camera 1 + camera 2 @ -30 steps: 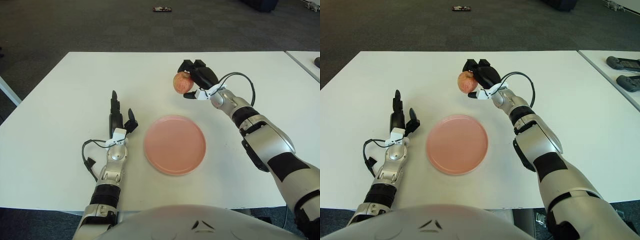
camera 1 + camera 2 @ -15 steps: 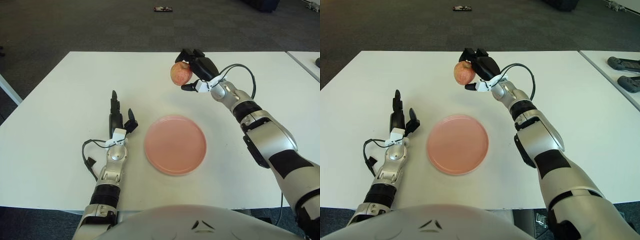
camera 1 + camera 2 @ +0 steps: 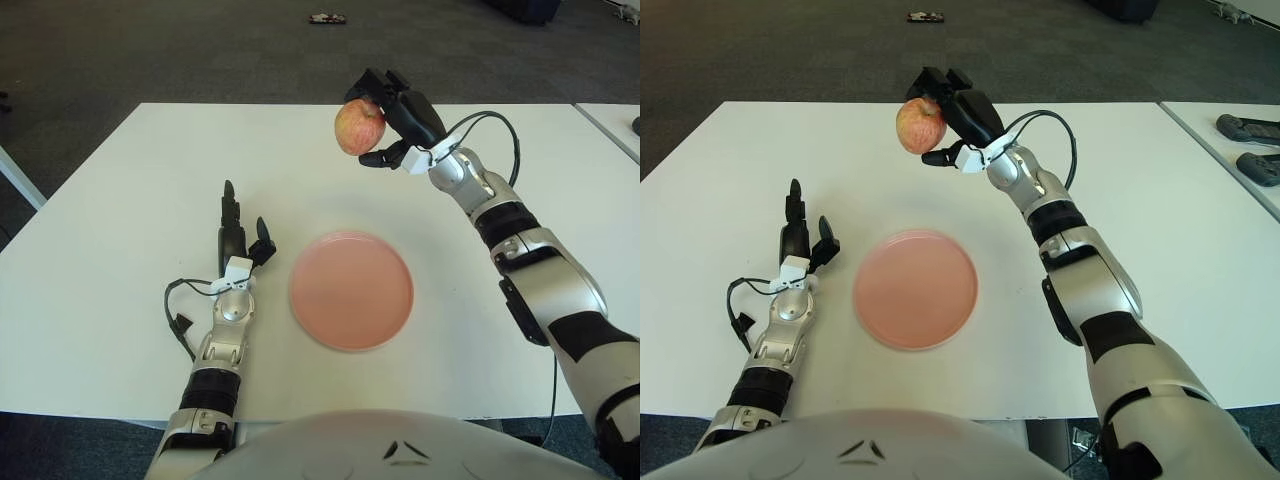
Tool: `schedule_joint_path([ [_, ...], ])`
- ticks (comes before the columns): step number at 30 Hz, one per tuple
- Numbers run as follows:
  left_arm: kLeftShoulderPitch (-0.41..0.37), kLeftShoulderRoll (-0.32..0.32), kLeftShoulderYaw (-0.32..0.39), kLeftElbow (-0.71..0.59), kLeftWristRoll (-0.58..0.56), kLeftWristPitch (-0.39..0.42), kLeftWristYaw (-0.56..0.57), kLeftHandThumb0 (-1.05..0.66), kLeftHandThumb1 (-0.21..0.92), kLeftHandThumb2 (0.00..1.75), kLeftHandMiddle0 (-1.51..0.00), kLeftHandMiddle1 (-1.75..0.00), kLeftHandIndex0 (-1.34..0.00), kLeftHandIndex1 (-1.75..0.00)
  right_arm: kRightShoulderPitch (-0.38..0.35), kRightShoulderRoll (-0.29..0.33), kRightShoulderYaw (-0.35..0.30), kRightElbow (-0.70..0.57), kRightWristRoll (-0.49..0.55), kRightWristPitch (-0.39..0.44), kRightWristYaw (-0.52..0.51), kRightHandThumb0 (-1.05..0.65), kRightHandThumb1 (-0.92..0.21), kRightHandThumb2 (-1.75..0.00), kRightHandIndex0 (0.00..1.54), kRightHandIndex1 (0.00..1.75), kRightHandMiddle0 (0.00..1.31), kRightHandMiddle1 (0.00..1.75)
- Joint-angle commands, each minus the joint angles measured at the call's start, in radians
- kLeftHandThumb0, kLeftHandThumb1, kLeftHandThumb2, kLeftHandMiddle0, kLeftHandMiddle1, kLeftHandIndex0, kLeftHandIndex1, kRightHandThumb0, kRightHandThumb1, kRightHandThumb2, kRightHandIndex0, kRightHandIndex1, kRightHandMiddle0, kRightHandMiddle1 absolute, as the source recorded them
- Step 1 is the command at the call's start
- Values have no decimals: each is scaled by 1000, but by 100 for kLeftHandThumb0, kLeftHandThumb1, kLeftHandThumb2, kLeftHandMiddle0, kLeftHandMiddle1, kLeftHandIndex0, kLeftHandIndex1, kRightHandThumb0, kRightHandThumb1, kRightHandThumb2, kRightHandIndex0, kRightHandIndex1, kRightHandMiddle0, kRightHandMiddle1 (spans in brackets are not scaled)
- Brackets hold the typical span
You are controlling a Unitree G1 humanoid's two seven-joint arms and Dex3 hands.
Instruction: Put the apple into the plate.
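Holding the apple (image 3: 359,127) up in the air, the right hand (image 3: 398,112) has its dark fingers (image 3: 376,158) clamped round the fruit's right side and back, one finger hooked underneath. Apple shows red-yellow, stem end roughly upward, well clear of the white table (image 3: 110,230). It sits beyond the far edge of the pink plate (image 3: 351,288), not over it yet, so judged from here the carry is mid-way: the lift is done, the move toward the plate and the lowering are not yet done. Height looks chosen to clear the plate rim on the way in.

Plate lies flat near the table's front middle, nothing on it, between the two arms. Grip from the side leaves the apple's underside mostly free, which should suit setting it down on the plate before the fingers let go; a round fruit could roll if released high or off-centre.

Left hand (image 3: 238,243) shows just left of the plate, fingers straight and spread apart, holding nothing, idle. A cable (image 3: 178,310) loops beside its wrist. Another cable (image 3: 495,125) arcs over the right wrist.

Farther out: dark carpet, a small dark object (image 3: 324,18) on the floor beyond the table, and in the right eye view a neighbouring table with two dark controllers (image 3: 1245,144).
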Motion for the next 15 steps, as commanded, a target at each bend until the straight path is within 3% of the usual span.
schedule_joint_path([
  [1, 1, 7, 3, -9, 0, 8, -5, -90, 92, 97, 0, 0, 0, -4, 65, -24, -19, -104, 39, 21, 67, -47, -29, -134, 117, 175, 62, 175],
  [15, 11, 12, 4, -30, 7, 26, -10, -90, 92, 98, 0, 0, 0, -5, 300, -111, -24, -357, 121, -38, 295, -48, -28, -136, 119, 175, 63, 175],
])
